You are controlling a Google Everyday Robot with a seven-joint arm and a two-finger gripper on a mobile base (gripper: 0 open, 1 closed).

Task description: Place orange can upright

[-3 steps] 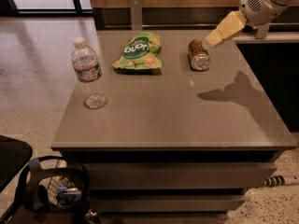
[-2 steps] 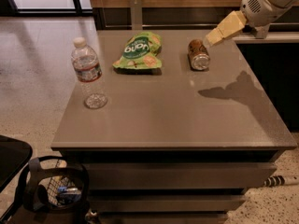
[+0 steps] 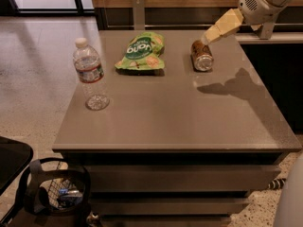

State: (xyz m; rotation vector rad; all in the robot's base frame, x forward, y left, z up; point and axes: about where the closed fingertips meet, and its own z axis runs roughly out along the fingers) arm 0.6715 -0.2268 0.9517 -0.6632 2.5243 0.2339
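Observation:
The orange can (image 3: 202, 56) lies on its side at the back right of the grey table (image 3: 170, 112), one shiny silver end facing the camera. My gripper (image 3: 208, 37), cream-coloured, reaches in from the top right and points down and to the left. Its tip hovers just above and behind the far end of the can. It holds nothing that I can see.
A green snack bag (image 3: 141, 52) lies at the back middle of the table. A clear water bottle (image 3: 89, 74) stands upright near the left edge. A dark counter (image 3: 270, 37) runs behind the table on the right. A black wire basket (image 3: 57, 193) sits on the floor at the front left.

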